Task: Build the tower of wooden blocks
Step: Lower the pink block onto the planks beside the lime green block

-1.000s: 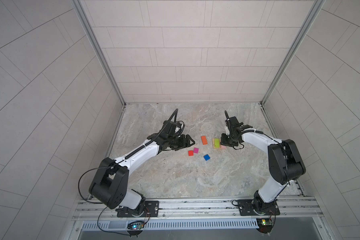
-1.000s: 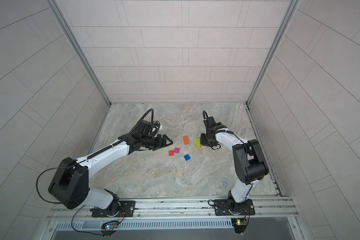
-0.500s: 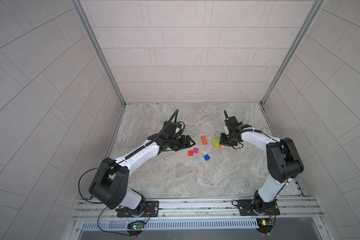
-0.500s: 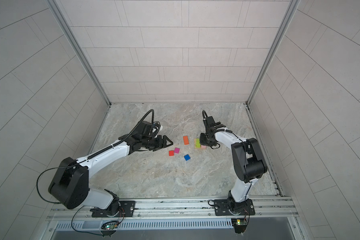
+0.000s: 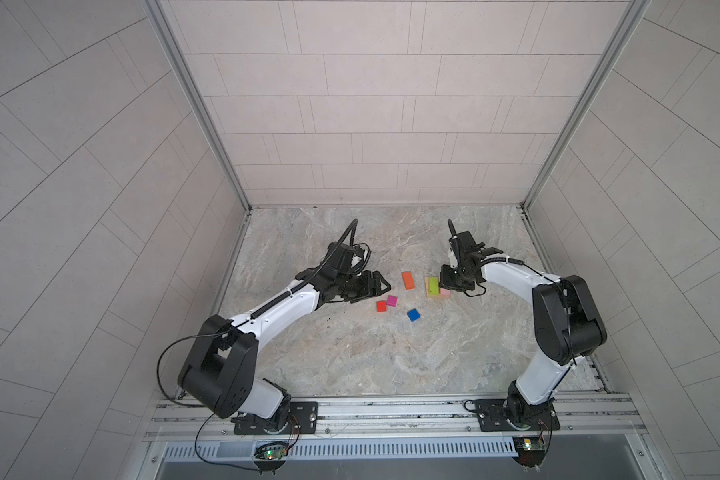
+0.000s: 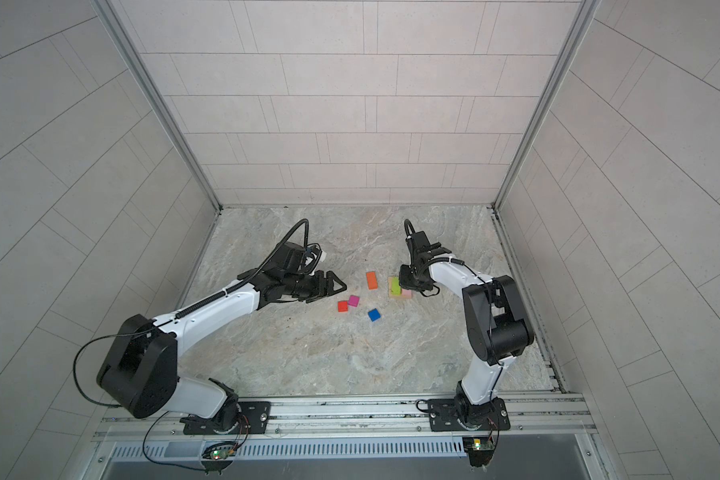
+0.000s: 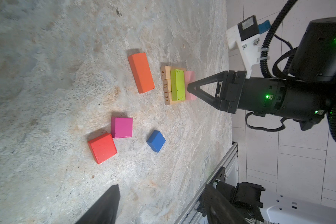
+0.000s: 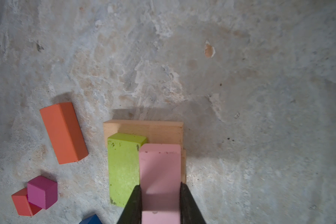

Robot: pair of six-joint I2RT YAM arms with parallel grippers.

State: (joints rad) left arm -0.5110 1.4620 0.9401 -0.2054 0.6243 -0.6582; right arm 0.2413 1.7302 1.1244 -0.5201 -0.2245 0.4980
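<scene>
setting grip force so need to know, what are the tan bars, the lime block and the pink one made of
The tan bars look like bare, unpainted wood: pale raw colour, with numbers marked on their ends. The lime oblong is probably wood under matte paint; dark chips show at its edges. The pink oblong is likely the same, matte paint with small nicks along one edge.

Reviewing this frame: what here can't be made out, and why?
Whether the pink block, held by the right gripper, already rests on the tan bars: the lime block hides its underside in the left wrist view.
Blue cube: cut off by the frame edge in the right wrist view.
Red cube: partly behind the magenta cube in that view.
Tan bars' numbers: too small in both top views.
</scene>
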